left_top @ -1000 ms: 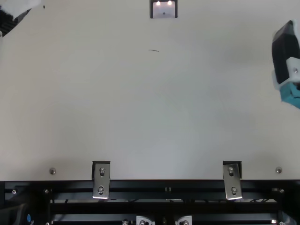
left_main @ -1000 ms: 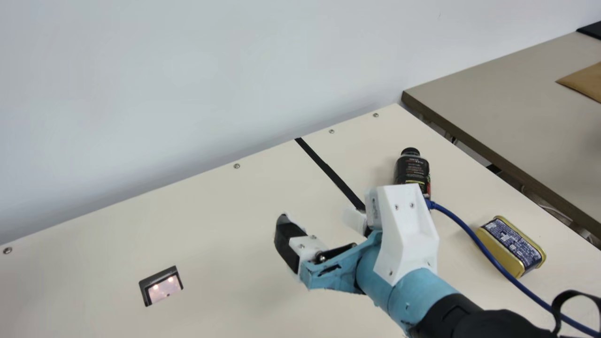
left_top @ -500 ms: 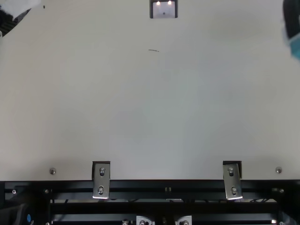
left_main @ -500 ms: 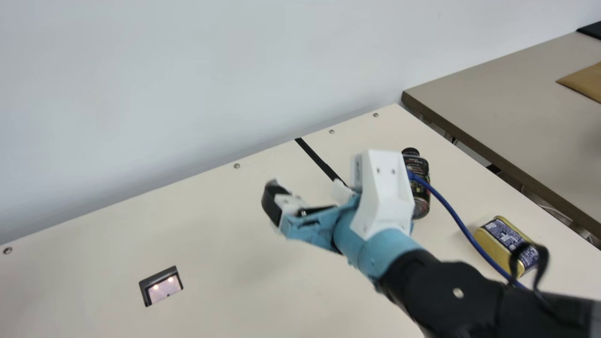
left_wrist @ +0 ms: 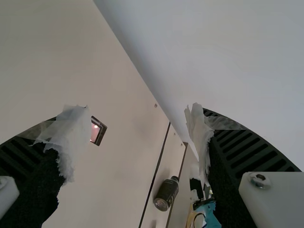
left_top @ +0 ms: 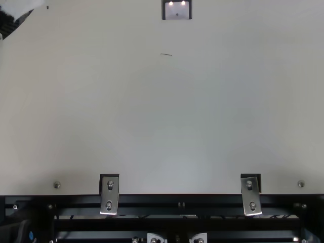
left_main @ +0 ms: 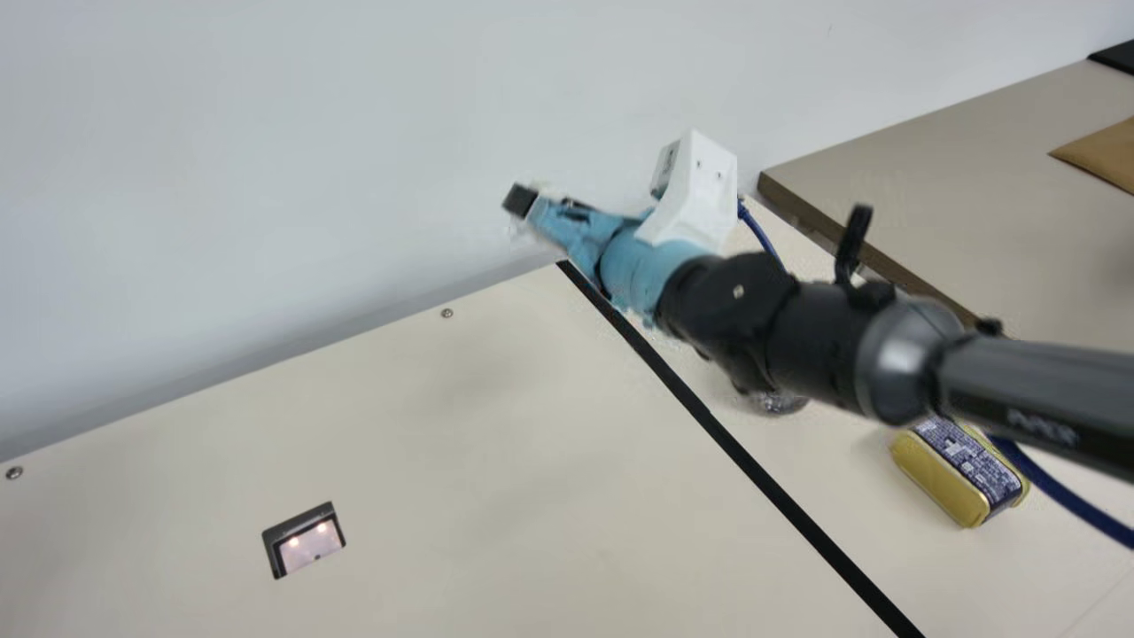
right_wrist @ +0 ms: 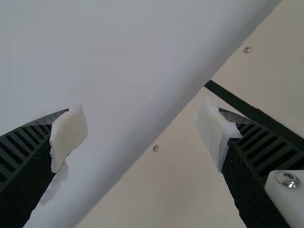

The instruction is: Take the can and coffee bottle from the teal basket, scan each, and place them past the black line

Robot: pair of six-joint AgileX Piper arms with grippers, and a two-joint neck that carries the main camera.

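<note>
Two parted jaws frame the coffee bottle (left_wrist: 167,194) in the left wrist view, where most of its dark body can be seen; the main view gives just its base, peeking out below the right arm (left_main: 815,346). That main view also gives the gold-and-blue can (left_main: 957,470) (a squarish one with rounded corners), partly overlapped by the arm. The left gripper (left_top: 9,25) cuts into a corner of the top view, its jaws released and holding nothing, with the bottle well beyond their tips. The right gripper (left_main: 521,202) is up against the view of the wall (left_main: 310,133), its jaws likewise spread, with only air between them in its own wrist view. Bottle and can lie well apart from it, on the bench (left_main: 399,461), both across the black line (left_main: 709,421) from the scanner window (left_main: 306,540) (its two small lights aglow).
</note>
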